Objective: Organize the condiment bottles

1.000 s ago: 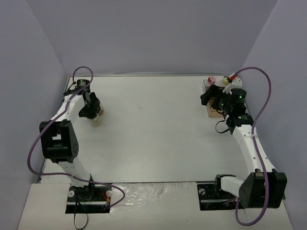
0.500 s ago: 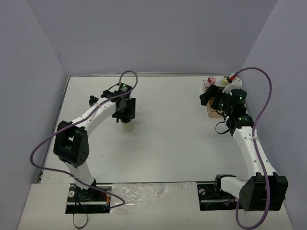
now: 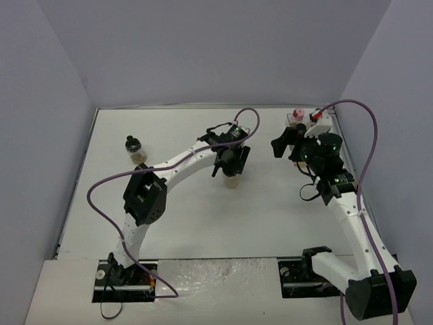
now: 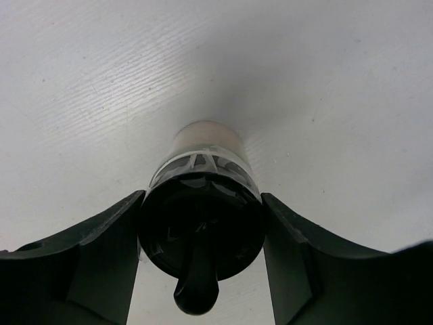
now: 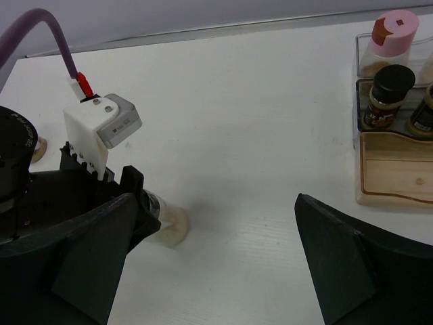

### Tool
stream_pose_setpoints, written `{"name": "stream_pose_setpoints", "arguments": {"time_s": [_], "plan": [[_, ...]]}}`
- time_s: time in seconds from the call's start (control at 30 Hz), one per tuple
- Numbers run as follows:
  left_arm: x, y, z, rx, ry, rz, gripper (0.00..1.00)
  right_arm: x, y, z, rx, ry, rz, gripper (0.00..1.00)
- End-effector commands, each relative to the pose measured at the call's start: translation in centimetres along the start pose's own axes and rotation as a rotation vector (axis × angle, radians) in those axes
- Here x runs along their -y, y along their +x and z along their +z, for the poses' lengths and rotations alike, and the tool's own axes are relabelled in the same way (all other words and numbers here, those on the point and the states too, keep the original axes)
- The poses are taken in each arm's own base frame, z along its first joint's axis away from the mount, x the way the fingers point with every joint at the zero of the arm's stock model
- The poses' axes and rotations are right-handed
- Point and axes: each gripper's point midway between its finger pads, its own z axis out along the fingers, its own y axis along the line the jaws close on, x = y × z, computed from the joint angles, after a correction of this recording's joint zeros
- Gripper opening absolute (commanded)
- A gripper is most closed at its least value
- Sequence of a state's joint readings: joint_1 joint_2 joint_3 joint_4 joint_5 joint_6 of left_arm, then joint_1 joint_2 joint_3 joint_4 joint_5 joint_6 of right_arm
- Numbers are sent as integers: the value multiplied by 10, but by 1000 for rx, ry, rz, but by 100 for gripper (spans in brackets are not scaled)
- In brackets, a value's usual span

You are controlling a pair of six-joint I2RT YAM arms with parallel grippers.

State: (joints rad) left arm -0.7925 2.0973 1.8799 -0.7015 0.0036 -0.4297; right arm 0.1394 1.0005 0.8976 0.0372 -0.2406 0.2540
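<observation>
My left gripper is shut on a small clear bottle with a black cap and pale contents, holding it low over the table's middle. In the left wrist view the black cap sits tight between both fingers of the left gripper. The right wrist view shows this bottle tilted. My right gripper is open and empty, left of the tray; it also shows in the right wrist view. A black-capped bottle stands alone at the far left. A pink-capped bottle and two black-capped ones stand in the tray.
The clear tray with a wooden base stands at the back right, also in the top view, partly hidden by the right arm. Its near part shows bare wood. The left arm stretches across the middle of the table.
My left arm has swung from the far left to the table's middle, carrying the pale bottle. One bottle stayed behind at the left. My right gripper has shifted slightly left, away from the tray.
</observation>
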Motion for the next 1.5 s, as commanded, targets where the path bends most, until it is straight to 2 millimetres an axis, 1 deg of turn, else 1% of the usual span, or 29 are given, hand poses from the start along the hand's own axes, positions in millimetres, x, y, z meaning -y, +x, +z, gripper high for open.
{"name": "stream_pose_setpoints", "arguments": {"time_s": [0.0, 0.03, 0.1, 0.13, 0.2, 0.33, 0.4, 0.47, 0.5, 0.53, 0.57, 0.63, 0.67, 0.7, 0.77, 0.87, 0.93, 1.0, 1.07, 1.23, 1.27, 1.37, 1.47], "plan": [[7, -29, -31, 78, 22, 3, 63, 1, -8, -5, 39, 12, -41, 99], [7, -30, -33, 83, 22, 4, 66, 1, -8, -5, 38, 12, -41, 99], [6, -35, -44, 105, 18, 8, 84, 1, -7, -7, 37, 13, -45, 99], [5, -38, -50, 120, 15, 7, 90, 1, -7, -8, 37, 12, -50, 99], [4, -46, -66, 161, 17, -1, 96, -1, -9, -9, 39, 4, -65, 99], [-1, -62, -115, 283, 40, -32, 97, -6, -12, -12, 44, -17, -88, 99], [-8, -68, -136, 347, 34, -47, 97, -11, -13, -12, 43, -39, -102, 99], [-26, -70, -164, 421, 14, -81, 97, -20, -10, -9, 32, -67, -120, 99], [-33, -66, -178, 451, 13, -96, 97, -26, -6, -7, 23, -86, -131, 99], [-48, -68, -200, 502, 6, -136, 97, -30, -1, -3, 7, -102, -140, 100], [-61, -65, -212, 530, -5, -164, 97, -36, 3, -1, -6, -120, -150, 100], [-89, -52, -225, 562, -48, -197, 97, -52, 16, 6, -41, -158, -188, 100], [-101, -44, -226, 567, -73, -197, 97, -61, 23, 8, -55, -174, -213, 100], [-116, -33, -223, 562, -113, -191, 97, -75, 30, 10, -69, -202, -247, 100], [-132, -21, -236, 591, -144, -187, 97, -86, 43, 20, -101, -212, -279, 100], [-158, 4, -241, 599, -205, -173, 97, -107, 67, 34, -155, -256, -325, 100], [-169, 15, -241, 602, -233, -165, 97, -114, 77, 42, -172, -257, -352, 100], [-180, 25, -240, 604, -258, -171, 97, -116, 97, 59, -210, -239, -381, 100], [-186, 34, -236, 599, -268, -183, 97, -121, 104, 71, -221, -242, -392, 100], [-192, 35, -226, 575, -251, -191, 97, -126, 128, 97, -267, -237, -414, 100], [-195, 36, -226, 573, -257, -198, 97, -128, 130, 99, -268, -239, -418, 100], [-198, 38, -226, 573, -250, -210, 97, -127, 143, 111, -291, -219, -426, 95], [-201, 40, -228, 577, -257, -214, 97, -125, 147, 119, -289, -200, -420, 86]]}}
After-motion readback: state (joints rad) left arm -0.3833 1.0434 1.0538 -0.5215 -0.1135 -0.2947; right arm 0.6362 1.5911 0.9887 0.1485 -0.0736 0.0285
